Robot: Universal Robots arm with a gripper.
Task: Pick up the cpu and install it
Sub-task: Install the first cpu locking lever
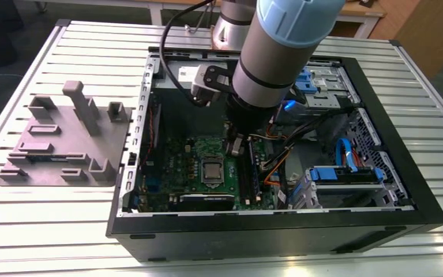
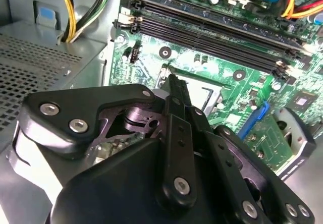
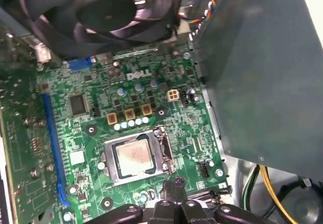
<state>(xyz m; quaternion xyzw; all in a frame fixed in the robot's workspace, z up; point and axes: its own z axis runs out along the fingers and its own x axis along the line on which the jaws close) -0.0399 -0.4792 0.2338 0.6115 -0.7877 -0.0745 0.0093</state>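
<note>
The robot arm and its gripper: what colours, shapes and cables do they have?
The arm is a thick grey tube with light blue joint covers and a black band. A black cable runs beside it, and a pale boxy unit sits near the wrist. The gripper is black, built of flat linked plates with silver screws.

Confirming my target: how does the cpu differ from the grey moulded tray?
The cpu is small, flat and square with a silvery top; the tray is far larger, matte grey, with upright posts. The cpu sits in its socket on the green motherboard inside the case; the tray lies outside on the slatted table, at the exterior view's left. Both lie flat, ungripped.
</note>
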